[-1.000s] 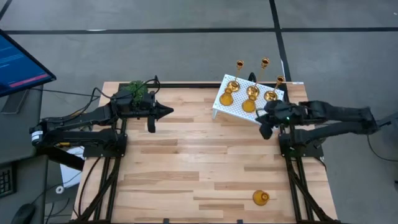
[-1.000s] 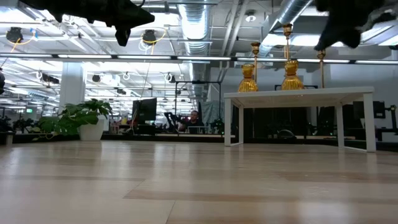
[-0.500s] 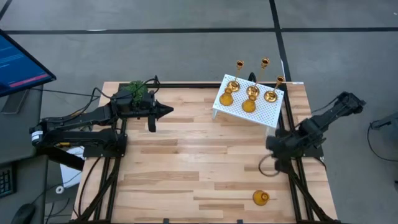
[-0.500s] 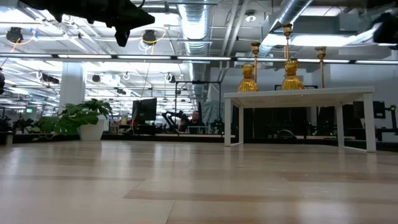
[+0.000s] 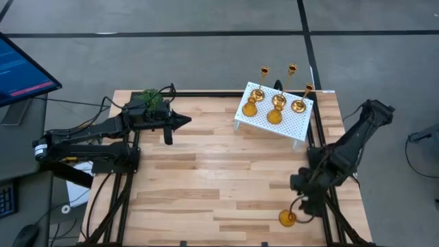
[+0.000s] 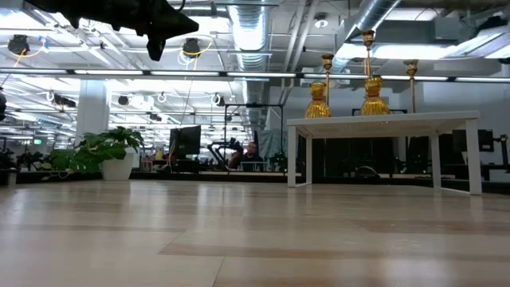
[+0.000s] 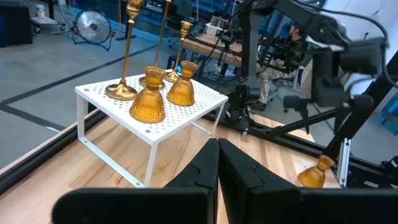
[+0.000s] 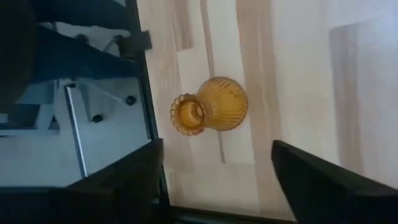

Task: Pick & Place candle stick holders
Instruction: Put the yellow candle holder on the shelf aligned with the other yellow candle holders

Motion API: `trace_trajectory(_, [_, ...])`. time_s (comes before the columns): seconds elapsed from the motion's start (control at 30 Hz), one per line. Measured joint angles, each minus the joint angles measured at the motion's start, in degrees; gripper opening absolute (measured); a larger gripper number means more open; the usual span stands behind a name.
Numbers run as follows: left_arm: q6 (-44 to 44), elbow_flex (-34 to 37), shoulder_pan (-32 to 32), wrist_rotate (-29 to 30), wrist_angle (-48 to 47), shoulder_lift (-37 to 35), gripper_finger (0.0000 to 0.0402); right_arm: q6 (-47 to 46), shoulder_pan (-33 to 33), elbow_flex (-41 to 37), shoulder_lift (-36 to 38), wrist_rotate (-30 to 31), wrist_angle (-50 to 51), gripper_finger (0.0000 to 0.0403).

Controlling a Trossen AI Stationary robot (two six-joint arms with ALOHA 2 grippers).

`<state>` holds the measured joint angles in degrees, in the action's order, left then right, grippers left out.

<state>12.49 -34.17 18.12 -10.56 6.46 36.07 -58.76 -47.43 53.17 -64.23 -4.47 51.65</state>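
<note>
One squat amber candle stick holder (image 5: 287, 218) stands alone on the wooden table near its near right corner; the right wrist view shows it from above (image 8: 211, 112). My right gripper (image 5: 300, 208) hangs open just short of it, touching nothing. A white perforated stand (image 5: 288, 123) at the far right carries three tall brass sticks (image 5: 278, 101) and two amber bulb holders (image 5: 250, 108) on their bases. My left gripper (image 5: 186, 122) waits shut at the far left, pointing toward the stand (image 7: 99, 93).
A green leafy plant (image 5: 151, 99) sits behind my left arm at the table's far left. The middle of the wooden table (image 5: 219, 171) is bare boards. The black frame of the right arm's mount (image 8: 93, 81) runs close beside the lone holder.
My right gripper has swung from beside the white stand toward the table's near edge and close to the lone amber holder. Its fingers, together a second ago, now stand wide apart. The holders have not moved.
</note>
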Motion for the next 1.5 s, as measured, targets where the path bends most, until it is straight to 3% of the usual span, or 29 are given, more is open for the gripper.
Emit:
trace_trajectory(0.33, [0.0,0.0,0.01,0.0,-0.22,0.0,0.0008,-3.32,-1.57,0.0,-11.87,-1.68,-8.63,0.0356])
trace_trajectory(0.43, [0.0,0.0,-0.01,0.0,-0.27,0.0,0.0008,-4.97,-1.14,0.0,-13.94,-1.92,-12.54,0.0365])
trace_trajectory(0.67, [-0.1,0.0,-0.01,0.0,-0.28,0.0,0.0008,-9.46,0.4,0.0,-14.68,-10.5,-11.57,0.0363])
trace_trajectory(0.9, [-0.02,0.0,-0.05,-0.2,-0.26,0.0,0.0008,-7.94,-0.61,0.02,-14.93,-1.27,-9.0,0.0363])
trace_trajectory(1.1, [0.2,0.0,-0.05,-0.22,-0.28,0.0,0.0008,-4.23,-2.51,0.14,-18.95,-2.61,-8.77,0.0363])
trace_trajectory(1.33, [0.22,0.0,-0.05,-0.21,-0.39,0.0,0.0008,-2.89,-3.18,2.66,-21.48,2.91,-6.33,0.0363])
trace_trajectory(1.5, [0.24,0.0,-0.05,-0.2,-0.38,0.0,0.0008,-2.78,-3.33,2.78,-21.39,3.3,-6.52,0.0363])
